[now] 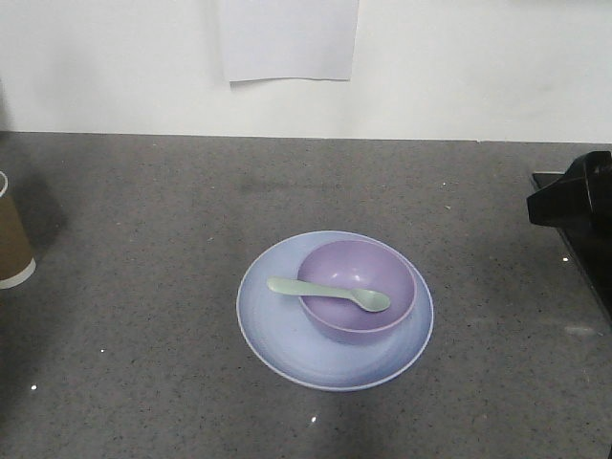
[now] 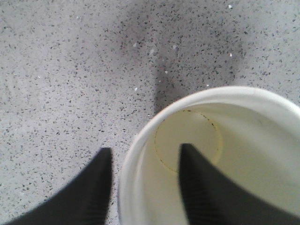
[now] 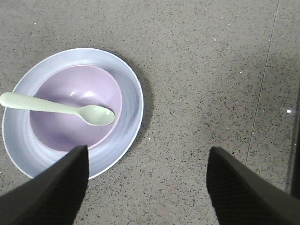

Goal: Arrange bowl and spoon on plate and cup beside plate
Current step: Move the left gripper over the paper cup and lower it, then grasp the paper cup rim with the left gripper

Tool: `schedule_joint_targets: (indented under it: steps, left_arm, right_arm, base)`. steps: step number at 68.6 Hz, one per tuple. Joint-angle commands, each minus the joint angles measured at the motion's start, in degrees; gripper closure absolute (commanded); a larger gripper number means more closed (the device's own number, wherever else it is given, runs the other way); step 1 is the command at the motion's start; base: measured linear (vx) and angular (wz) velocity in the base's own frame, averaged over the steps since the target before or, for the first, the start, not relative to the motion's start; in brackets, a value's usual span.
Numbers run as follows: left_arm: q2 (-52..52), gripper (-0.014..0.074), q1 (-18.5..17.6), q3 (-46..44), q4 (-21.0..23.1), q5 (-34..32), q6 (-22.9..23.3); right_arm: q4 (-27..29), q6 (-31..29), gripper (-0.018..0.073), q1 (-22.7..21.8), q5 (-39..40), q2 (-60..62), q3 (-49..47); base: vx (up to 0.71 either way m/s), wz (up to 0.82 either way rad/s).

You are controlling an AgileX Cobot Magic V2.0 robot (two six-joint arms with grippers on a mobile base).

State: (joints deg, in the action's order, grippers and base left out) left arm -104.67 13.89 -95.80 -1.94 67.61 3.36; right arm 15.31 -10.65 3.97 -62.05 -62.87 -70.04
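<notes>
Left gripper (image 2: 145,187): our jaws straddle the paper cup (image 2: 243,140) rim. Right gripper (image 3: 147,187): jaws wide, empty; bowl (image 3: 70,103) at ten o'clock.

Under both tools a matt, speckled grey stone-like countertop (image 1: 143,210); below right tool, smooth plastic-looking lavender bowl (image 3: 75,108) w/ soft sheen, matt mint-green plastic spoon (image 3: 56,107), satin pale blue plate (image 3: 129,101); brown paper cup (image 2: 243,154), matt white inside.
</notes>
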Motion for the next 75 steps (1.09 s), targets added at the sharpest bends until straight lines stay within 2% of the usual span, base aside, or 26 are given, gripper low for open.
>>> schedule_joint_targets:
  steps: [1,6,18,35,43,54,75]
  left_arm:
    - [2.71,0.0481,0.22,-1.28,0.40,-1.89,0.66]
    - [2.76,0.0606,0.22,-1.28,0.40,-1.89,0.66]
    - [3.91,0.0604,0.22,-1.28,3.26,-0.97,-1.04]
    - [8.38,0.0604,-0.02,-1.28,14.47,0.98,-6.55]
    - [10.41,0.0604,-1.07,-1.28,17.43,2.53,-8.11]
    - [12.07,0.0604,-5.92,-1.22,17.90,3.95,-8.49]
    - [12.09,0.0604,-20.07,-0.84,17.79,3.98,-8.49]
  right_arm:
    - [0.79,-0.47,0.0054,-0.36,3.16,1.05,-1.25]
    - [0.79,-0.47,0.0054,-0.36,3.16,1.05,-1.25]
    - [0.79,-0.47,0.0054,-0.36,3.23,1.05,-1.25]
    - [0.79,-0.47,0.0054,-0.36,3.43,1.05,-1.25]
    - [0.79,-0.47,0.0054,-0.36,3.63,1.05,-1.25]
    - [0.79,-0.47,0.0054,-0.36,3.92,1.05,-1.25]
    - [0.79,-0.47,0.0054,-0.36,3.99,1.05,-1.25]
  base:
    - [0.00,0.00]
    - [0.00,0.00]
    - [0.00,0.00]
    - [0.00,0.00]
    - [0.00,0.00]
    - [0.00,0.00]
    - [0.00,0.00]
